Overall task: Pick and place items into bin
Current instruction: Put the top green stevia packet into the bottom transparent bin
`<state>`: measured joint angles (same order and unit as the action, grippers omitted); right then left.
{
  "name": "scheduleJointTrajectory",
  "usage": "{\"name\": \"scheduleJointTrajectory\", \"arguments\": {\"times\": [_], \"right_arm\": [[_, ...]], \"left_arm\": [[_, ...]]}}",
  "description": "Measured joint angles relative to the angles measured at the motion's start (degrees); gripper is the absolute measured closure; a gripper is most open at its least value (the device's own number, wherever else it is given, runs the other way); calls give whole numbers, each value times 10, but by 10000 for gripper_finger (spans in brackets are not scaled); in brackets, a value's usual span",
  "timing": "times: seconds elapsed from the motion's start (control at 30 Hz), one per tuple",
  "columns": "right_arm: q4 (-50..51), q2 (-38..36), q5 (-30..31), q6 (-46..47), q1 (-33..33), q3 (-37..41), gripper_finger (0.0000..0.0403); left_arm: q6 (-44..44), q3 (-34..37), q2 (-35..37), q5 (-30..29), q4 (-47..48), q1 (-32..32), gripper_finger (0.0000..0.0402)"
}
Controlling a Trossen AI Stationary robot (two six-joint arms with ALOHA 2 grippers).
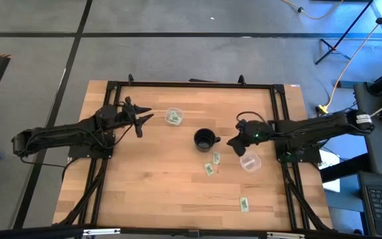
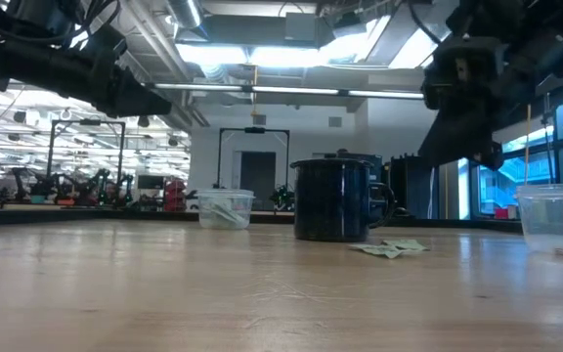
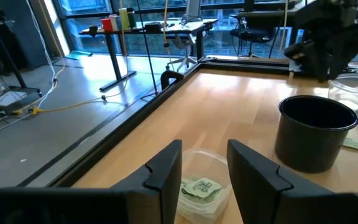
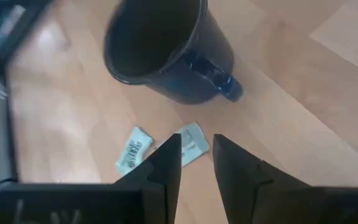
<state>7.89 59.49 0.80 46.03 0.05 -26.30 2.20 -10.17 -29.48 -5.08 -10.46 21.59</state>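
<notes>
A black mug [image 1: 205, 139] stands mid-table. Pale green packets lie flat on the wood near it: two [image 1: 216, 158] [image 1: 209, 169] just in front of the mug and one [image 1: 244, 204] nearer the front edge. More packets [image 3: 199, 188] lie in a clear tub [image 1: 173, 117] to the mug's far left. My right gripper [image 1: 231, 142] hovers open and empty beside the mug's right side, above the two packets [image 4: 190, 142] [image 4: 133, 149]. My left gripper [image 1: 150, 113] is open and empty, raised just left of the clear tub [image 3: 211, 167].
A second clear tub [image 1: 249, 161] stands to the right of the mug, under my right arm; it also shows in the low view [image 2: 558, 217]. A black frame [image 1: 191, 85] runs along the table's far and side edges. Bare wood lies at the front left [image 1: 151, 192].
</notes>
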Motion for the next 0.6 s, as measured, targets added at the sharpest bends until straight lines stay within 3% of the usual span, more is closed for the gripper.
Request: {"name": "scheduleJointTrajectory", "arguments": {"times": [0.2,0.6], "right_arm": [[15,107,55,8,43,-69,308],[106,243,23,109,79,-171,308]], "left_arm": [[0,0,0,0,5,0,280],[1,0,0,0,34,0,281]]}}
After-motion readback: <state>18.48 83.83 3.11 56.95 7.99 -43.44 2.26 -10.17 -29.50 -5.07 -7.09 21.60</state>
